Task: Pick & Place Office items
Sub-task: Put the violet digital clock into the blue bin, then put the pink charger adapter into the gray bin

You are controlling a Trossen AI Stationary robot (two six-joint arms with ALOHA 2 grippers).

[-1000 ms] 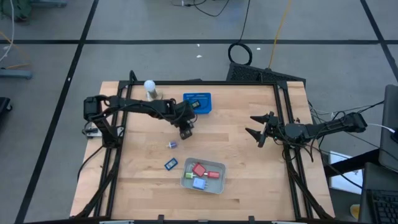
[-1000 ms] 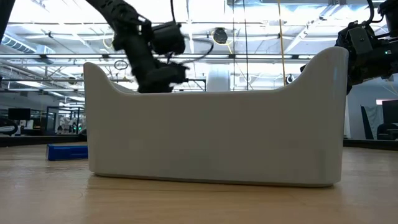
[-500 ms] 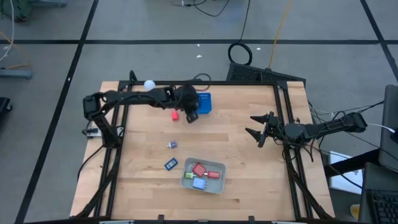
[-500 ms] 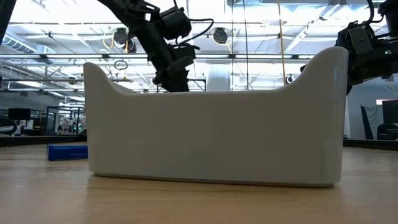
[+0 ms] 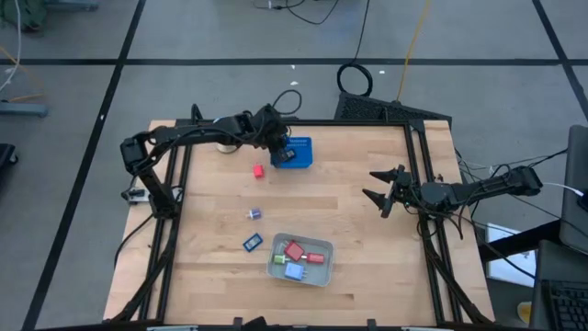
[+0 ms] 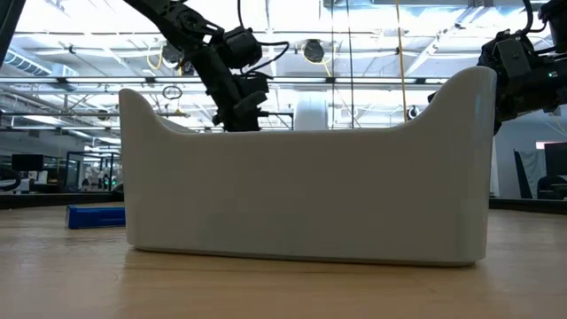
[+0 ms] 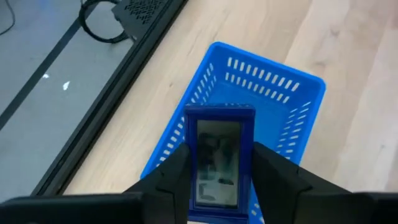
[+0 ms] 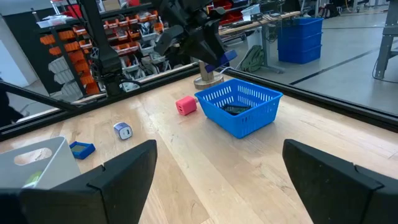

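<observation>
High view: the left gripper (image 5: 280,152) hangs over the blue basket (image 5: 296,153) at the table's far side, clamped on a small blue piece; a red piece (image 5: 259,170) lies just left of the basket, two more pieces (image 5: 254,214) sit nearer, and a white tray (image 5: 300,260) near the front holds several. The right gripper (image 5: 381,195) waits at the right, spread wide and empty. Low view: the tray's white wall (image 6: 301,195) fills the middle, left arm above it. Left wrist view: the fingers (image 7: 273,171) pinch the blue piece (image 7: 219,163) above the basket (image 7: 298,93). Right wrist view: the red piece (image 8: 186,105) lies beside the basket (image 8: 239,107).
</observation>
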